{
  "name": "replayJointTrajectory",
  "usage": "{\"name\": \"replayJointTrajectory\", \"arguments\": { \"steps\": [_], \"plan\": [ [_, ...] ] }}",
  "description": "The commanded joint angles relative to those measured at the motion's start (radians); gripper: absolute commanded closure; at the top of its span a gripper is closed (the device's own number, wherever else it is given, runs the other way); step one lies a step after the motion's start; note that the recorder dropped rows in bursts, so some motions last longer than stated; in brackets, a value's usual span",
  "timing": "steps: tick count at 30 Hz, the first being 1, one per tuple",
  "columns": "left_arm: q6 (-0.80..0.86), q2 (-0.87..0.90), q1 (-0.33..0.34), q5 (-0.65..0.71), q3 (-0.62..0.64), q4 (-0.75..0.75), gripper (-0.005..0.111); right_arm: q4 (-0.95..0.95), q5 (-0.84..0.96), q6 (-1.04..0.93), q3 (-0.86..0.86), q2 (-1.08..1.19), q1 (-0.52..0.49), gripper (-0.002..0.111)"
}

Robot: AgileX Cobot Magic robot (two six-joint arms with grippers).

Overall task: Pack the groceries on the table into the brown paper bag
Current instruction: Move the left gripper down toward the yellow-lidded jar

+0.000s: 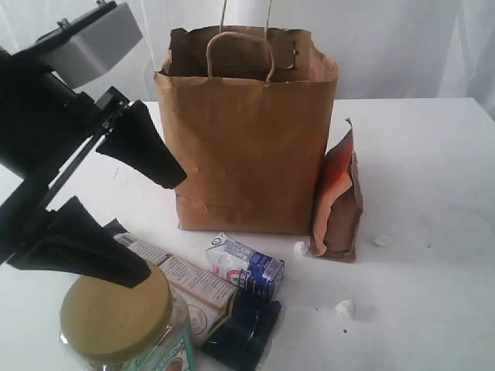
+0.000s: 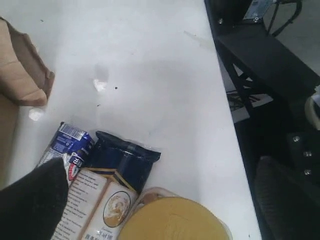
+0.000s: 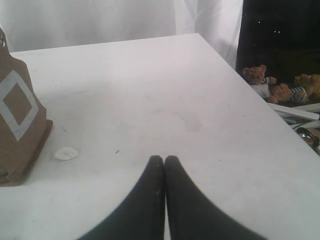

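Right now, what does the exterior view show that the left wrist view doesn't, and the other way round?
Only the exterior view: the brown paper bag standing whole, with rim and handles. Only the left wrist view: a black frame beyond the table. Both: the olive-lidded jar, the long dark-blue packet and the small white-blue carton.

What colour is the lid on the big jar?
The jar's lid is a dull olive-yellow; the exterior view shows it best.
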Motion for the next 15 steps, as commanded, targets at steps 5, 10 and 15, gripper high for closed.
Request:
{"name": "replayJointTrajectory", "arguments": {
  "steps": [5,10,15],
  "plan": [
    [0.031,-0.012,-0.009,0.057,-0.007,0.138,0.002,0.001,-0.003,-0.011,0.005,-0.005,0.000,0.108],
    [-0.003,-0.012,-0.009,0.059,-0.007,0.301,0.002,0.001,-0.003,-0.011,0.005,-0.005,0.000,0.108],
    [-0.002,-0.012,-0.009,0.025,-0.007,0.321,0.002,0.001,-0.003,-0.011,0.005,-0.005,0.000,0.108]
  ]
}}
